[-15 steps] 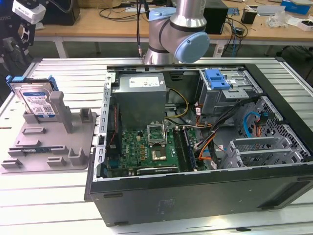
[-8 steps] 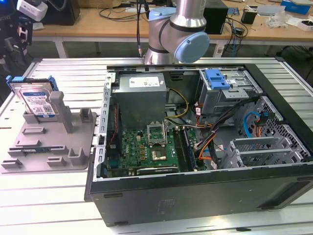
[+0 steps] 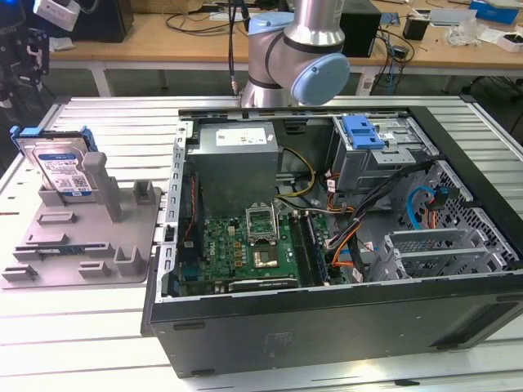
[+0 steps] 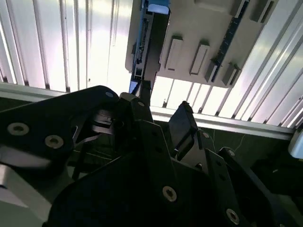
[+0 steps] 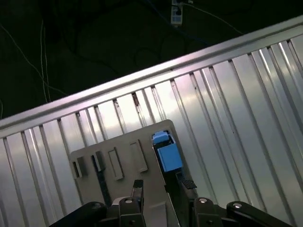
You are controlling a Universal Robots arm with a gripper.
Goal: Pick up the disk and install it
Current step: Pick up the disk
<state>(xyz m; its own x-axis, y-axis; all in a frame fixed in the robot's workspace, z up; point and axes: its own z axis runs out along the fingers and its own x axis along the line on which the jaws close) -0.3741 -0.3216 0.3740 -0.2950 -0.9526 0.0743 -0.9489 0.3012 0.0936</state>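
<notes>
The disk (image 3: 61,167) is a silver drive with a white-and-blue label and blue rails. It stands on edge in a grey holder (image 3: 82,237) at the exterior view's left. In both wrist views I look down on it edge-on: its blue rail (image 5: 165,152) and its thin side (image 4: 144,42) rise from the holder (image 4: 213,33). My gripper (image 5: 162,185) hangs above it, apart from it, with its black fingers (image 4: 182,125) spread. The gripper (image 4: 161,118) is open and nothing sits between the fingers.
An open computer case (image 3: 327,204) lies at the exterior view's middle and right, with its motherboard (image 3: 245,245), cables and a drive cage with a blue bracket (image 3: 364,131). The arm's base (image 3: 294,57) stands behind it. The ribbed metal table (image 5: 246,104) ends in a rail near the holder.
</notes>
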